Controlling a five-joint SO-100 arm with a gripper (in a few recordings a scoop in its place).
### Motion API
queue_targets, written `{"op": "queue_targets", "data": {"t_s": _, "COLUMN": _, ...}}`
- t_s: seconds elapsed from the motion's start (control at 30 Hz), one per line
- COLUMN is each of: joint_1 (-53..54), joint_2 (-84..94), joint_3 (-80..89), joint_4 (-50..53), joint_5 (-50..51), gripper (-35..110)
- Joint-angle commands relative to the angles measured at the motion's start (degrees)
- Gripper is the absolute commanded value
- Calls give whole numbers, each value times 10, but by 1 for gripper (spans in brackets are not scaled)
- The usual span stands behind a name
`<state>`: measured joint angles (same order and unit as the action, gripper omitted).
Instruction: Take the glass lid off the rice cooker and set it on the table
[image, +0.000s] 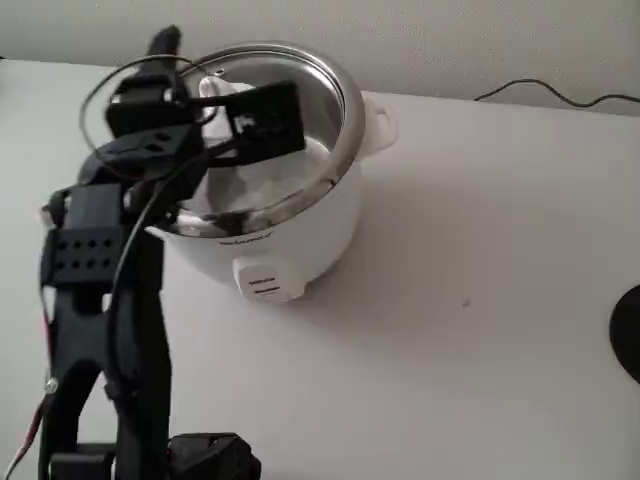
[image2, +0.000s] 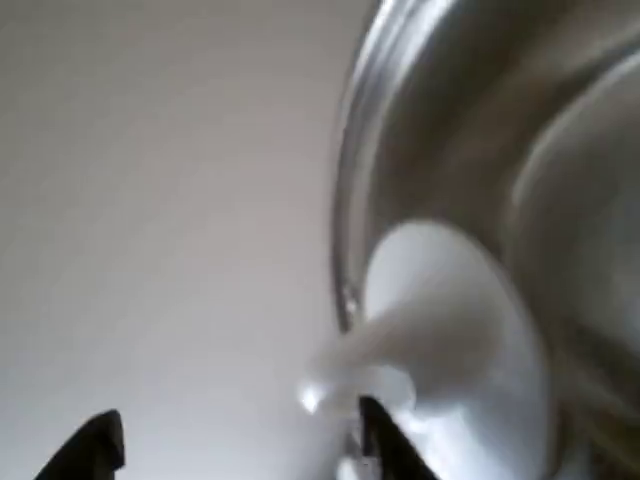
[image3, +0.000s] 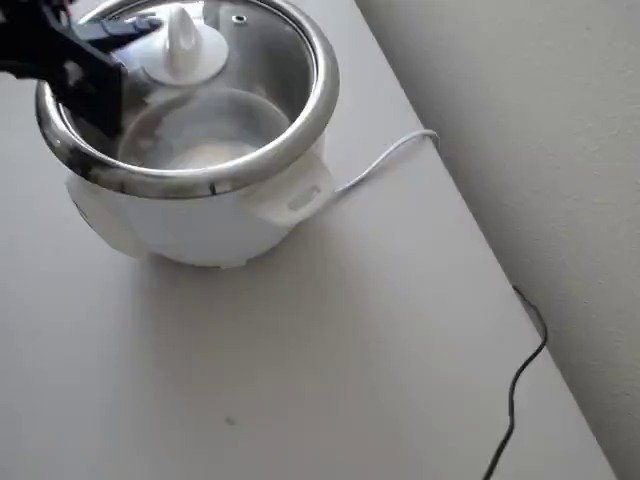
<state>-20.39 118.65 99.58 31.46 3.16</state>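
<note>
The white rice cooker (image: 290, 235) stands at the back left of the white table (image: 450, 350). The glass lid (image3: 265, 60) lies on its steel rim, with the white knob (image3: 185, 45) up and a small vent hole beside it. My black gripper (image: 225, 110) hovers over the lid, beside the knob. In the wrist view the gripper (image2: 240, 445) is open. Its two dark fingertips (image2: 385, 450) stand well apart, and the knob's tip reaches just left of the right one, into the gap between them. From overhead, the gripper (image3: 135, 40) reaches in from the left.
The cooker (image3: 200, 215) sits close to the wall. A white cord (image3: 385, 160) runs from it to the table's edge, and a black cable (image3: 520, 390) trails along that edge. A dark object (image: 630, 330) shows at the right border. My arm's base (image: 110, 400) stands front left.
</note>
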Motion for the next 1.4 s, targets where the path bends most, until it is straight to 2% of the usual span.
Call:
{"op": "queue_targets", "data": {"t_s": 0.0, "joint_1": 27, "joint_2": -8, "joint_3": -47, "joint_4": -40, "joint_5": -25, "gripper": 31}}
{"op": "queue_targets", "data": {"t_s": 0.33, "joint_1": 56, "joint_2": -14, "joint_3": -47, "joint_4": -82, "joint_5": -53, "gripper": 28}}
{"op": "queue_targets", "data": {"t_s": 0.43, "joint_1": 55, "joint_2": -14, "joint_3": -45, "joint_4": -90, "joint_5": -57, "gripper": 20}}
{"op": "queue_targets", "data": {"t_s": 0.6, "joint_1": 46, "joint_2": -34, "joint_3": -40, "joint_4": -113, "joint_5": -62, "gripper": 1}}
{"op": "queue_targets", "data": {"t_s": 0.93, "joint_1": 35, "joint_2": -54, "joint_3": -40, "joint_4": -198, "joint_5": -59, "gripper": 0}}
{"op": "queue_targets", "data": {"t_s": 1.17, "joint_1": 38, "joint_2": 9, "joint_3": -40, "joint_4": -261, "joint_5": -58, "gripper": 0}}
{"op": "queue_targets", "data": {"t_s": 1.37, "joint_1": 42, "joint_2": 105, "joint_3": -40, "joint_4": -256, "joint_5": -58, "gripper": 0}}
